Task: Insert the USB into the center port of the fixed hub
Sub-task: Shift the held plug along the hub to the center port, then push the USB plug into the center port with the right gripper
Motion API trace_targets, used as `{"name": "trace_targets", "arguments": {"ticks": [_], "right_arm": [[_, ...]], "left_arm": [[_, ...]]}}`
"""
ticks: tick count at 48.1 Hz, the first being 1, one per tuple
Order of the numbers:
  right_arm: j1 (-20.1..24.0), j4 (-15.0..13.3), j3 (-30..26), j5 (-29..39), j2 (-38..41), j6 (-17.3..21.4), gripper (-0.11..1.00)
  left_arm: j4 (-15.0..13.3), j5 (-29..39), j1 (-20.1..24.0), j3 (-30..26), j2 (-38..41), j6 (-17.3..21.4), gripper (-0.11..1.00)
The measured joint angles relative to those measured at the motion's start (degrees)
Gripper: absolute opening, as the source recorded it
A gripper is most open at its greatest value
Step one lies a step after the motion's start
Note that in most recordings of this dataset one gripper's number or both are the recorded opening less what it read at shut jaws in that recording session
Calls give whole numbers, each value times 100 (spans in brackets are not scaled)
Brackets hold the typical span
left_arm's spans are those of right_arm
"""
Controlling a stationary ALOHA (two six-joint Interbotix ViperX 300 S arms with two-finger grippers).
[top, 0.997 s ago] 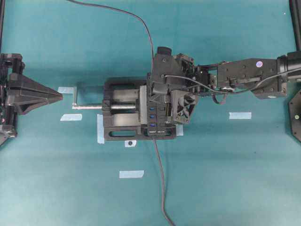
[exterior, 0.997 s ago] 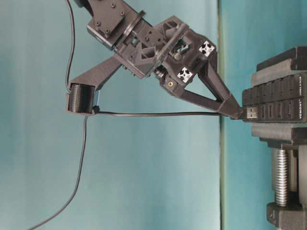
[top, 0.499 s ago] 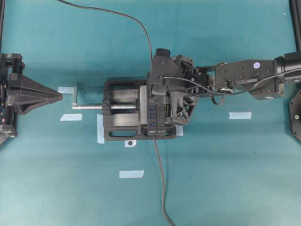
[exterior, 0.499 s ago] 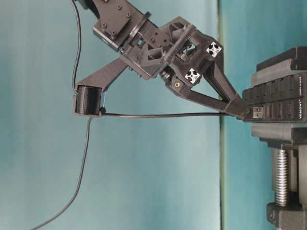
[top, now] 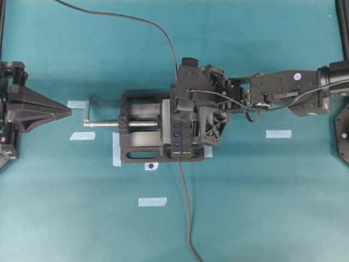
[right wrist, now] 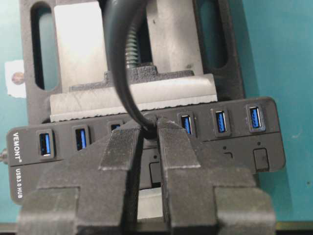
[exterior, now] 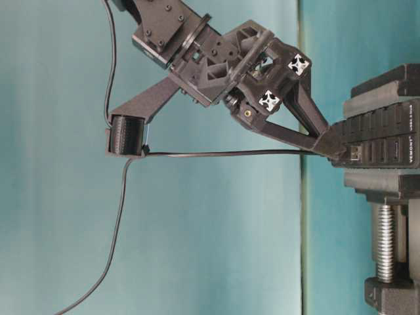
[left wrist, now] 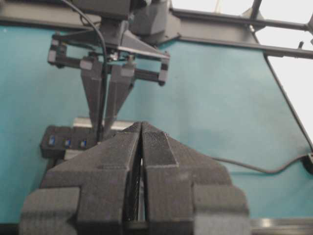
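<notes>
The right gripper [exterior: 333, 148], clamped on the USB [exterior: 352, 153], has lowered it slightly at the fixed hub [exterior: 387, 141] (metal still showing); the left gripper [left wrist: 141, 128] stays closed, parked.

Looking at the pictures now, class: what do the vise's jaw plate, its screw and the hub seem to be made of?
Jaw plate: likely bare metal, dull grey with scratches. Screw: likely steel, silvery and threaded. Hub: probably plastic, matte black with white printed lettering.
</notes>
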Motion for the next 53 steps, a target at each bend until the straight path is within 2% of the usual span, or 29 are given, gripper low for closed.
{"name": "trace_targets", "arguments": {"ticks": [53], "right_arm": [[-53,0,88,-44,105,0,8]], "left_arm": [[0,-9,0,0,-9,0,0]]}}
